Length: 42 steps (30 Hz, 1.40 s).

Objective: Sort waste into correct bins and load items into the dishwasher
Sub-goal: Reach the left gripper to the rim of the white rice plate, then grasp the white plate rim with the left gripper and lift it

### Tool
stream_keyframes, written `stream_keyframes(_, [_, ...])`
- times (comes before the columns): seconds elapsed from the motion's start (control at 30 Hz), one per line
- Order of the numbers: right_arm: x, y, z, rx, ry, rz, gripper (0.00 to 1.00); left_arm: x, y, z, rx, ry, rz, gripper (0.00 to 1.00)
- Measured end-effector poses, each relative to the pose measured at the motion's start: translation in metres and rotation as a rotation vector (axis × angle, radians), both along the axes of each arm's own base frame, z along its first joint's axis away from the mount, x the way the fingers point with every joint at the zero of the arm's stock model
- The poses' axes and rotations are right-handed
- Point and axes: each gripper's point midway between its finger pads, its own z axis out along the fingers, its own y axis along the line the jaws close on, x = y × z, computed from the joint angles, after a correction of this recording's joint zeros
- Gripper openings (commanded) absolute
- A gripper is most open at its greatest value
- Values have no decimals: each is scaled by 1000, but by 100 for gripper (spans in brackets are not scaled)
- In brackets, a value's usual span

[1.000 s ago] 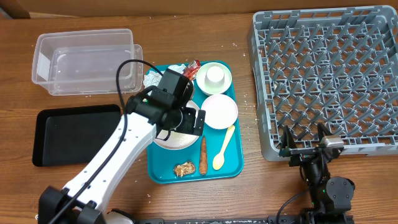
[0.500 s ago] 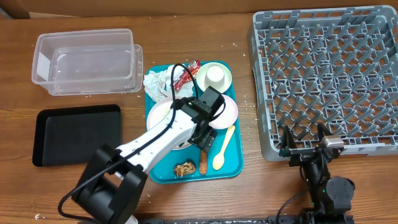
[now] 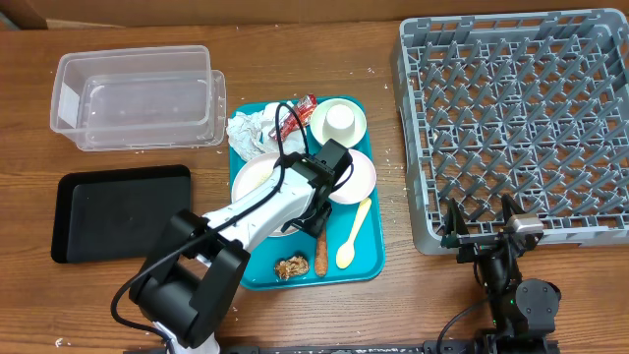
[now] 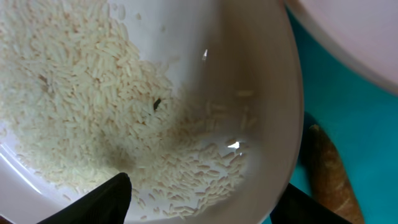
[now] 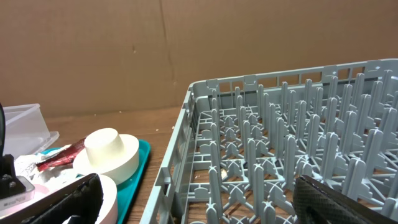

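The left gripper (image 4: pixel 205 198) is down over the middle of the teal tray (image 3: pixel 366 258), at the right rim of the large round plate (image 3: pixel 254 182). In the wrist view its jaws stand apart and straddle that rim: 1 tip sits inside over the rice-like crumbs (image 4: pixel 81 93), the other outside over the tray's bare teal. Nothing is clamped yet.

The step in hand looks like gripping the plate so the rice can be tipped into a bin. To do it well:

- Seat the jaws deeper on the rim before they come together, since a shallow pinch on a smooth plate may slip.
- Lift it level. The rice lies loose and would spill over the tray.
- Mind the neighbours: the white bowl (image 3: pixel 356 175) touches or overlaps the plate at the tray's right-centre, and the carrot-like stick (image 3: pixel 321 246) lies just beside the outer tip, toward the tray's near edge.
- Carry it left of the tray, where the clear tub (image 3: pixel 138 98) and black tray (image 3: pixel 118 211) wait on the tabletop.

The right gripper (image 5: pixel 198 193) rests right of the tray, by the grey rack (image 3: pixel 521 118), jaws apart and holding nothing.
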Motion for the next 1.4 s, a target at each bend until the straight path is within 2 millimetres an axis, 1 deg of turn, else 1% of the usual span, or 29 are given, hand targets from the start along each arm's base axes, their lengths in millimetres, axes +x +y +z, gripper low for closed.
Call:
stream_keyframes(0.07, [0,0,0,0,0,0,100,-1,0,-1,2,3,-2,71])
stream_keyframes(0.1, [0,0,0,0,0,0,100,-1,-1,-1,2,2,-3,70])
stream_keyframes(0.3, [0,0,0,0,0,1,100,0,-2,-2,-6,2,-6,55])
stream_keyframes(0.43, [0,0,0,0,0,0,100,1,-6,-3,-19,-1,-7,54])
stream_keyframes(0.57, [0,0,0,0,0,0,100,1,-7,-4,-26,2,-7,44])
stream_keyframes(0.83, [0,0,0,0,0,0,100,-1,-11,-6,-36,8,-20,41])
stream_keyframes(1.07, [0,0,0,0,0,0,100,-2,-13,-9,-48,15,-34,17])
stream_keyframes(1.2, [0,0,0,0,0,0,100,-2,-13,-9,-50,17,-38,11])
stream_keyframes(1.27, [0,0,0,0,-1,0,100,-2,-12,-8,-47,16,-39,5])
stream_keyframes(1.3, [0,0,0,0,0,0,100,-2,-12,-7,-44,19,-39,4])
stream_keyframes(1.4, [0,0,0,0,0,0,100,-6,-12,-3,-30,38,-45,4])
